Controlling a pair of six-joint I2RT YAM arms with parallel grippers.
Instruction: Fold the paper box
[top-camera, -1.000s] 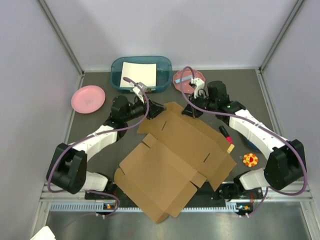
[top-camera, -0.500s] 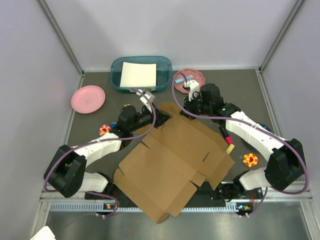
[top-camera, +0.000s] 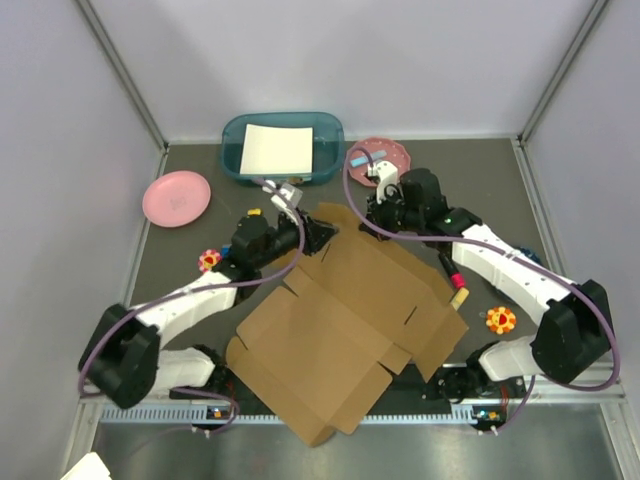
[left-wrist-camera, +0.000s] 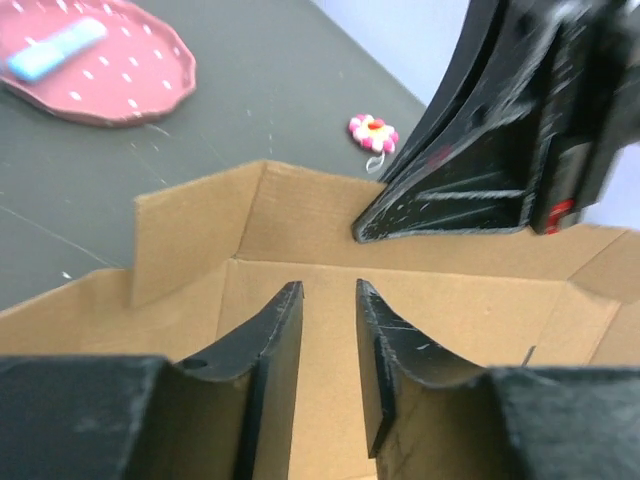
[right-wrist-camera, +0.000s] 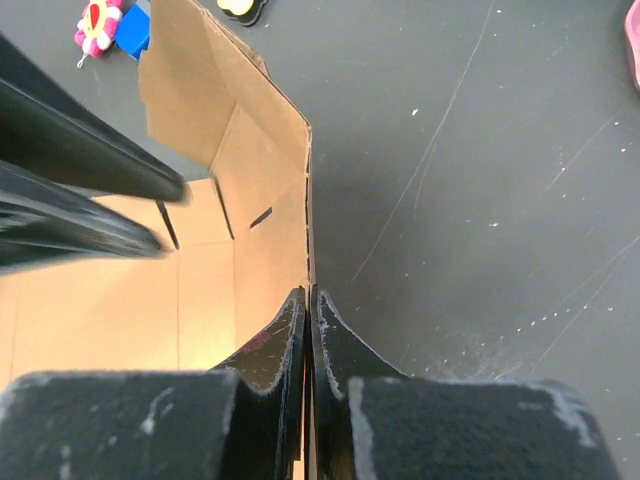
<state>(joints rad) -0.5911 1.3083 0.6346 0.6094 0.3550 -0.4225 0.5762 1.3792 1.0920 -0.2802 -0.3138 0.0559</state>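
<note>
The paper box (top-camera: 340, 320) is brown cardboard lying mostly flat in the middle of the table, its far wall raised. My right gripper (top-camera: 375, 222) is shut on the top edge of that raised wall (right-wrist-camera: 250, 170); in the right wrist view my jaws (right-wrist-camera: 309, 295) pinch the cardboard edge between them. My left gripper (top-camera: 318, 235) is over the box's far left corner, jaws a little apart and empty. In the left wrist view its fingertips (left-wrist-camera: 328, 290) hover over the box floor (left-wrist-camera: 440, 300), facing the raised wall and the right gripper (left-wrist-camera: 480, 190).
A teal bin with a white sheet (top-camera: 282, 147) stands at the back. A pink plate (top-camera: 176, 197) lies at the left, a dotted pink plate (top-camera: 380, 155) behind the right gripper. Flower toys (top-camera: 209, 260) (top-camera: 500, 320) and a red marker (top-camera: 452, 275) lie beside the box.
My left gripper has moved only slightly and is still over the box's far corner. My right gripper has barely moved, and the far wall stands about as before.
</note>
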